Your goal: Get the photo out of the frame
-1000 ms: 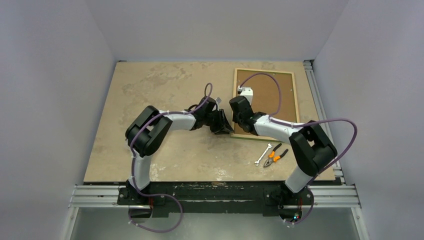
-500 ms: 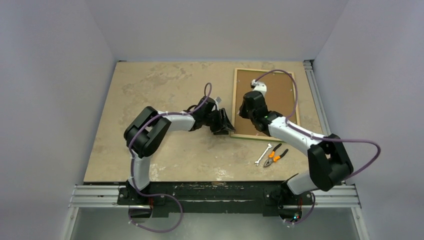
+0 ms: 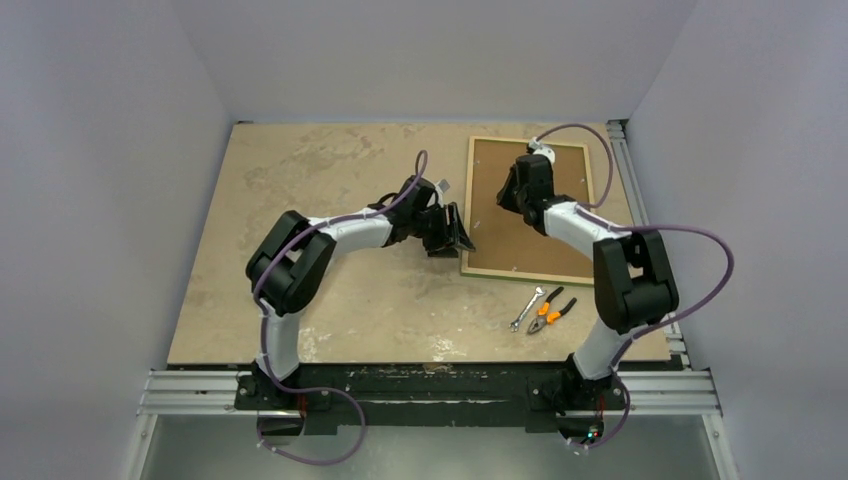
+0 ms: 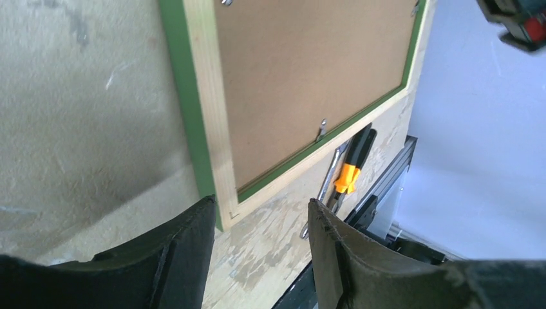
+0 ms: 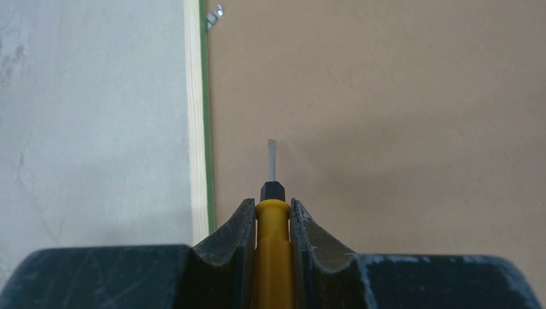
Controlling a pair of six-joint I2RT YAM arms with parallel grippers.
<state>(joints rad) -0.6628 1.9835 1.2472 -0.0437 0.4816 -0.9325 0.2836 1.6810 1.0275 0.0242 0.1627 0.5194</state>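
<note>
Brown board fills the frame (image 3: pixel 520 274), which lies face down at the far right of the table (image 3: pixel 330 180). This board is the plain back of the photo (image 3: pixel 505 240). The photo sits inside the frame with its printed side down and out of sight.

Frame construction, seen from the left wrist: pale wood rail with narrow green edging. A small metal tab (image 4: pixel 320 131) sits at the near rail and overlaps the brown back.

Left gripper (image 4: pixel 261 207): jaws spread, one finger on each side of the frame's near left corner in the wrist view. Whether the fingers touch the frame or the table cannot be determined.

Right gripper (image 5: pixel 273 203): jaws pressed onto the yellow handle of a screwdriver (image 5: pixel 273 232). It is positioned over the far half of the photo's back. The flat blade (image 5: pixel 272 161) points out ahead of the fingers, over the brown back and just beside the left rail. Contact between blade and board cannot be determined.

Loose tools on the table, near the frame's near edge:
- wrench (image 3: pixel 527 308), bare metal
- pliers (image 3: pixel 552 313), orange grips, just beside the wrench
</note>
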